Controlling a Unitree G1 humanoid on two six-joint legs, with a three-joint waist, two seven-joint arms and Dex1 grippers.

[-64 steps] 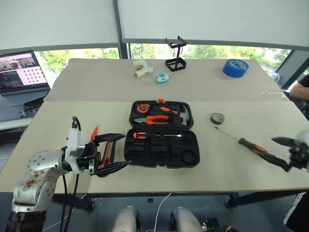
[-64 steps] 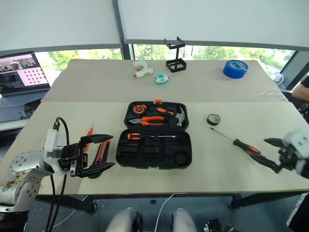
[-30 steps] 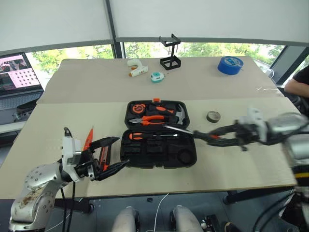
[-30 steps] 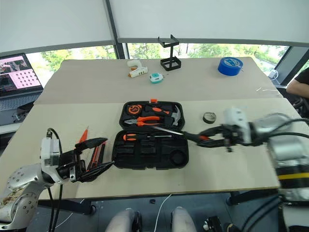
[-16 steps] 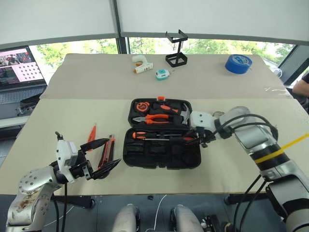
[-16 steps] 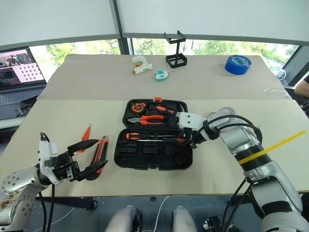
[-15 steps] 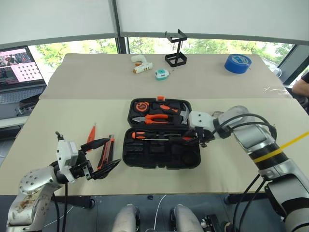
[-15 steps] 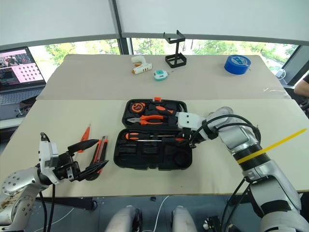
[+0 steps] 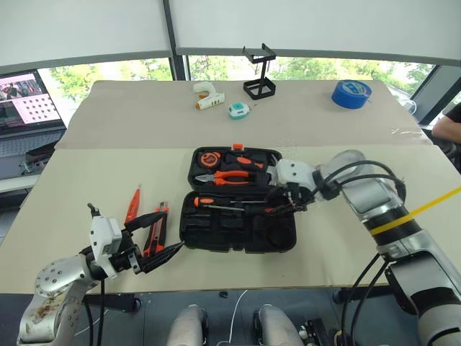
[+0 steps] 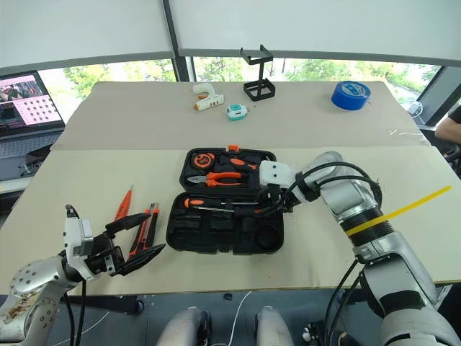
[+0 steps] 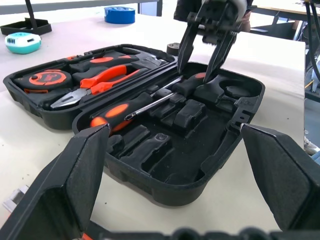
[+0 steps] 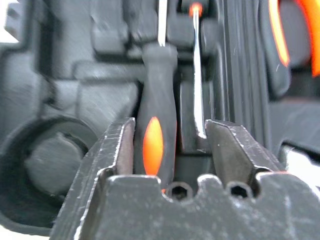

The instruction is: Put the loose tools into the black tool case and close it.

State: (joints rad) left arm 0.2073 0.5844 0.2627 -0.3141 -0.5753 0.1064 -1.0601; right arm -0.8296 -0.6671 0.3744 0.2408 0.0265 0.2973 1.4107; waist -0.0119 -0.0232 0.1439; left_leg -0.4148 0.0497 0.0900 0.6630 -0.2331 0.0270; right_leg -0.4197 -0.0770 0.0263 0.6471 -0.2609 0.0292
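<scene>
The black tool case [image 9: 238, 229] lies open in the middle of the table. Two black-and-orange screwdrivers lie side by side in its near half, one with its handle [image 9: 207, 201] to the left. My right gripper [image 9: 279, 204] stands open astride the other screwdriver's handle [image 12: 156, 135], which rests in its recess against one finger [image 12: 121, 150]. On the left, my left gripper [image 9: 171, 231] hovers low, open and empty. The orange-black utility knife [image 9: 153, 234] lies on the table under it. Just left of the knife lies the slim orange tester screwdriver [image 9: 132, 205].
The case's far half holds orange pliers [image 9: 230, 176], a hammer and a tape measure. On the far table stand a white glue gun [image 9: 204, 97], a teal tape measure [image 9: 236, 109], a black wire stand [image 9: 259, 72] and a blue tape roll [image 9: 351, 94]. A laptop [image 9: 25, 101] sits far left.
My right gripper carried the screwdriver left from open table into the case, laid it in its recess, and its fingers have now spread off the handle. The left gripper drew back a little.
</scene>
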